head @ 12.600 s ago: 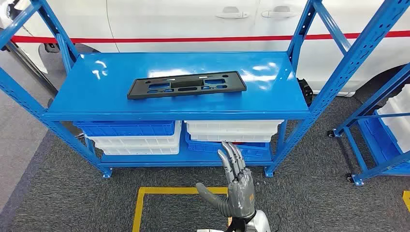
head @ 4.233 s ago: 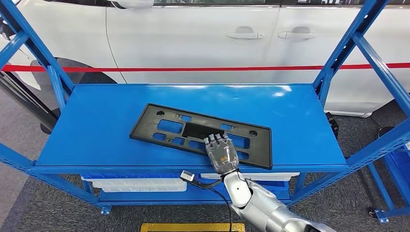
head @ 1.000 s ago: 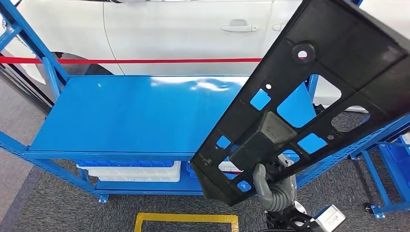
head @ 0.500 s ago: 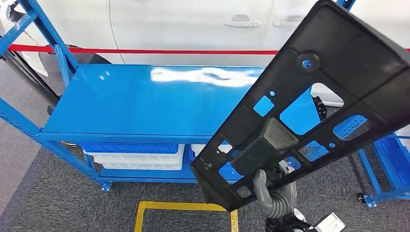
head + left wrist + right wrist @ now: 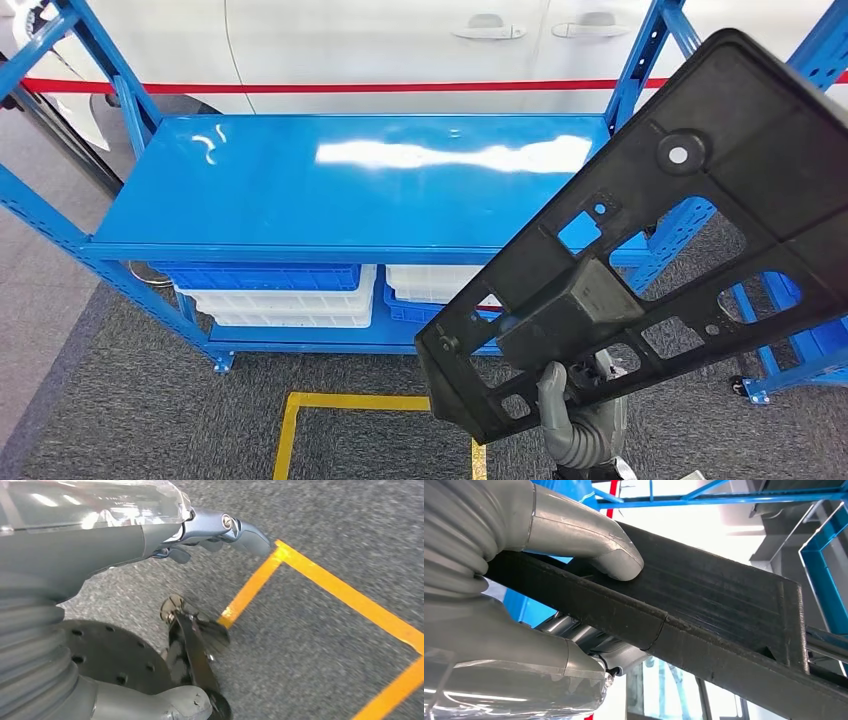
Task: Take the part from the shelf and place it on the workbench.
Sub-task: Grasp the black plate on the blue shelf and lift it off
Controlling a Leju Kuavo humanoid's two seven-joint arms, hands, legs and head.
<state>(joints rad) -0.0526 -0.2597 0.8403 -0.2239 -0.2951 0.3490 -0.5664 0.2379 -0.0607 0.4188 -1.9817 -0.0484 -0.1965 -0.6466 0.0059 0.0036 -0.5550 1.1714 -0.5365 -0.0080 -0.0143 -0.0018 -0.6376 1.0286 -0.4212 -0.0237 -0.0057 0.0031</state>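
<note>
part [image 5: 690, 220], a black flat frame, is already off the blue shelf [image 5: 300, 190] and held tilted in the air by the right hand [image 5: 580, 420], thumb and fingers [image 5: 616, 560] clamped on its edge, left hand [image 5: 220, 527] empty with fingers loosely apart, so setting it on the surface is left.

The right robot hand [image 5: 580, 425] is raised, thumb [image 5: 616, 560] pressed on the black part [image 5: 690, 230]. The left robot hand [image 5: 220, 527] hangs low, fingers loosely extended.
</note>
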